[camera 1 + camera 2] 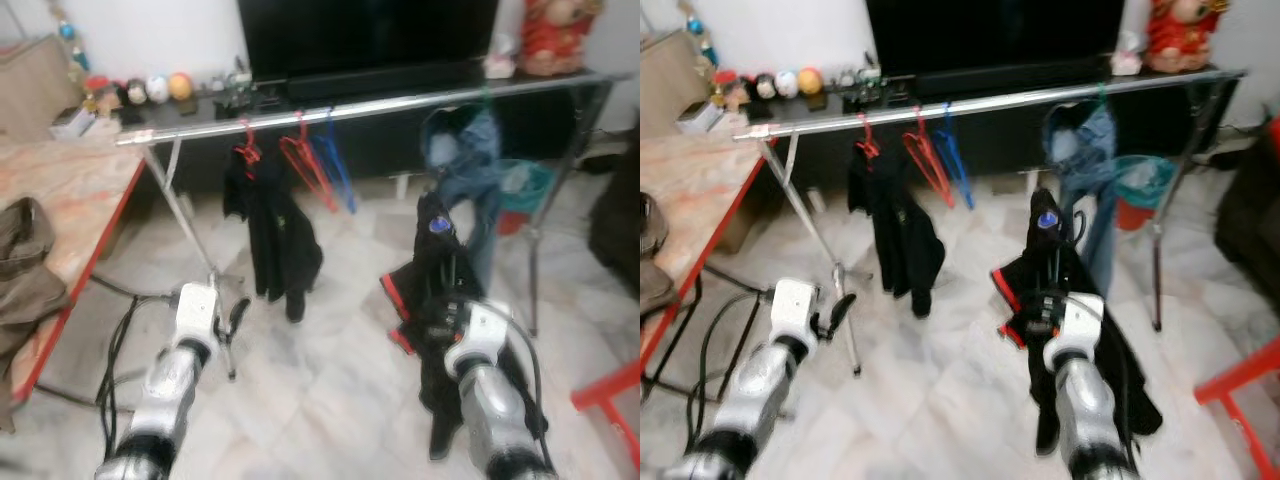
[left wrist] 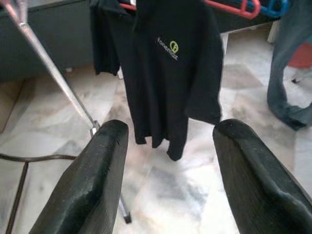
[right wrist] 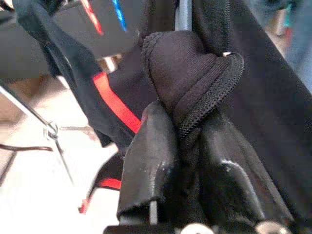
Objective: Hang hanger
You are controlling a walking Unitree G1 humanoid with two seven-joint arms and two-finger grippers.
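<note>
Fingers [image 3: 161,161] of right gripper [image 3: 190,146] clamp black jacket [image 1: 440,290].

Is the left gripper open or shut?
Open. The left gripper shows its two black fingers spread apart, nothing between them, the hung black shirt beyond.

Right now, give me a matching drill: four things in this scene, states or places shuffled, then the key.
Things:
1. left gripper
2. right gripper
3. black polo shirt
4. jeans

States or places:
A. hangs on the rail on a red hanger, toward the robot's left
B. open, holding nothing
C. draped on the rail toward the robot's right
D. shut on a black jacket with red trim, held up short of the rail

Pairs: 1-B, 2-D, 3-A, 4-C
</note>
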